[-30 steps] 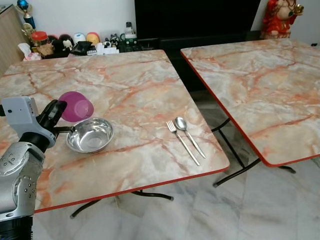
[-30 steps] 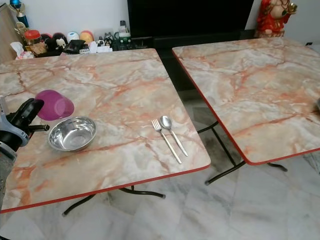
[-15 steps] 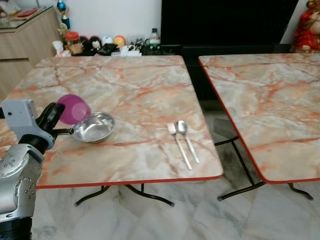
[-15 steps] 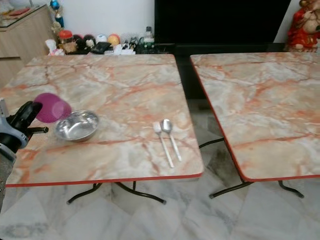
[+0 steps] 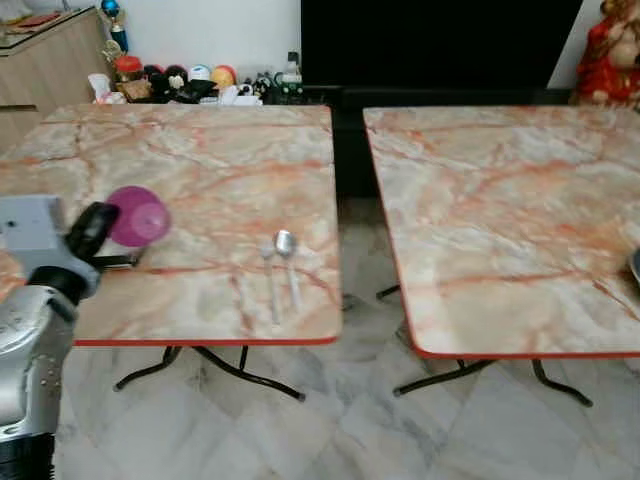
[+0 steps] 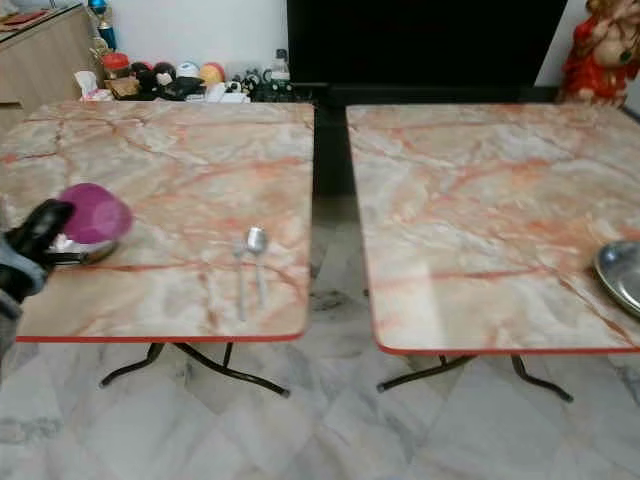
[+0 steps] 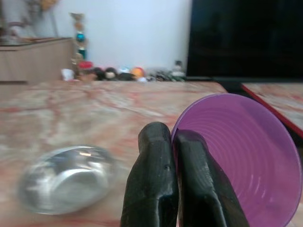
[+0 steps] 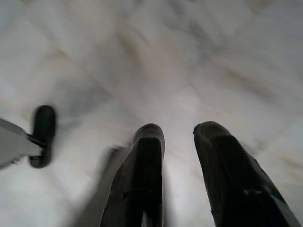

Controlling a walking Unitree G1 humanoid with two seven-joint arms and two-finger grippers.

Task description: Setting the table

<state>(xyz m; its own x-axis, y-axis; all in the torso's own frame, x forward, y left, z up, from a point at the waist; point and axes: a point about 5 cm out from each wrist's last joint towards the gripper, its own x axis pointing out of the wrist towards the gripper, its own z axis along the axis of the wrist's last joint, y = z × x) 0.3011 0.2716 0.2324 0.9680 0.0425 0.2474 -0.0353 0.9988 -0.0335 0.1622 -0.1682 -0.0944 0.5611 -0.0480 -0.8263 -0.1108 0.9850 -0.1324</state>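
The left gripper (image 7: pixel 176 189) has the purple cup (image 7: pixel 241 161) pinched by its rim, fingers (image 7: pixel 151 184) clamped tight with the thin plastic wall between them, and it holds the cup tipped on its side, mouth showing, above the near left part of the left counter (image 5: pixel 230 160). This looks like the carrying step: cup in hand, place not yet chosen. Just beneath and beside it sits the steel bowl (image 7: pixel 66 177), shiny and shallow, and to the right, near the front edge, a fork (image 5: pixel 270 285) and spoon (image 5: pixel 290 268) lie side by side, touching or nearly so. Over on the right counter (image 6: pixel 470 180) a steel plate (image 6: pixel 622 275) peeks in at the near right edge. My guess is the cup wants carrying over to the right counter, where the steel plate is. The cup itself is translucent, ribbed inside, light-looking. The right gripper (image 8: pixel 182 175) hangs over the marble floor (image 8: pixel 156 61), fingers parted and holding nothing.
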